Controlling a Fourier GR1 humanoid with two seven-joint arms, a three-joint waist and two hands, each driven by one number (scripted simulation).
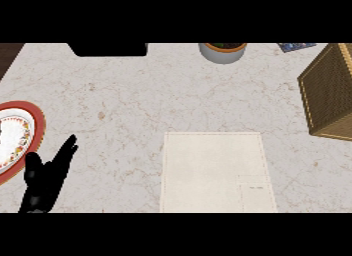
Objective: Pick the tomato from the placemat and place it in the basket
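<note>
A pale cream placemat (216, 172) lies on the marble counter, low and centre; no tomato shows on it or anywhere else in view. The woven wicker basket (338, 92) stands at the right edge, partly cut off. My left hand (44, 177) rests at the lower left beside the plate, fingers straight and pointing up, holding nothing. My right hand is out of view.
A red-rimmed patterned plate (20, 127) with something brown on it sits at the left edge. A grey pot (223, 51) with soil stands at the back centre, a black object (109, 49) at the back left, a small blue item (295, 47) at the back right.
</note>
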